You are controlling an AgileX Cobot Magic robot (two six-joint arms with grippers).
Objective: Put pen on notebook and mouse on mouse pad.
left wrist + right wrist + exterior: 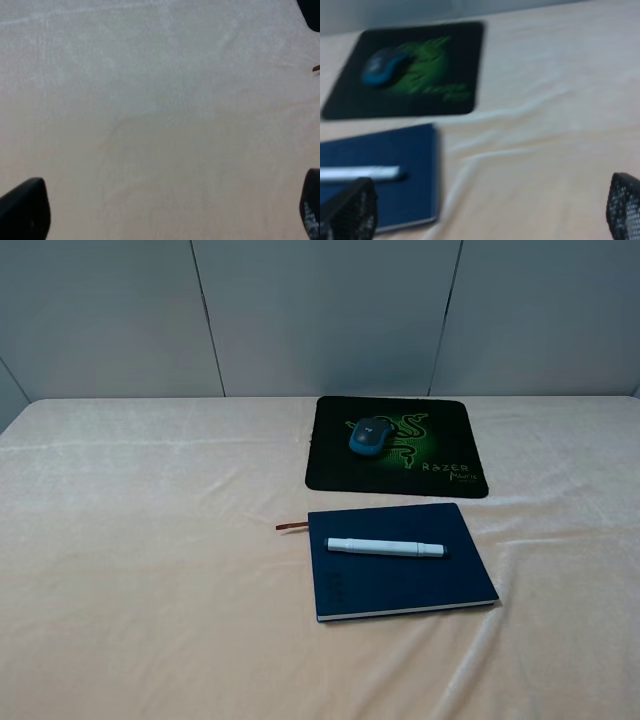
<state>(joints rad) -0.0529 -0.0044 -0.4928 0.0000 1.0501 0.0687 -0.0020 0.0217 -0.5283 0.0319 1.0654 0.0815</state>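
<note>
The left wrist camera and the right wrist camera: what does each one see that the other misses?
Only the left wrist view: almost nothing but bare cloth, with a dark corner and a brown sliver at the edge that I cannot identify. Only the right wrist view: the mouse on the mouse pad and the pen lying on the notebook, somewhat blurred. Both show the same pale cloth and their own gripper's dark fingertips set wide apart, holding nothing.
</note>
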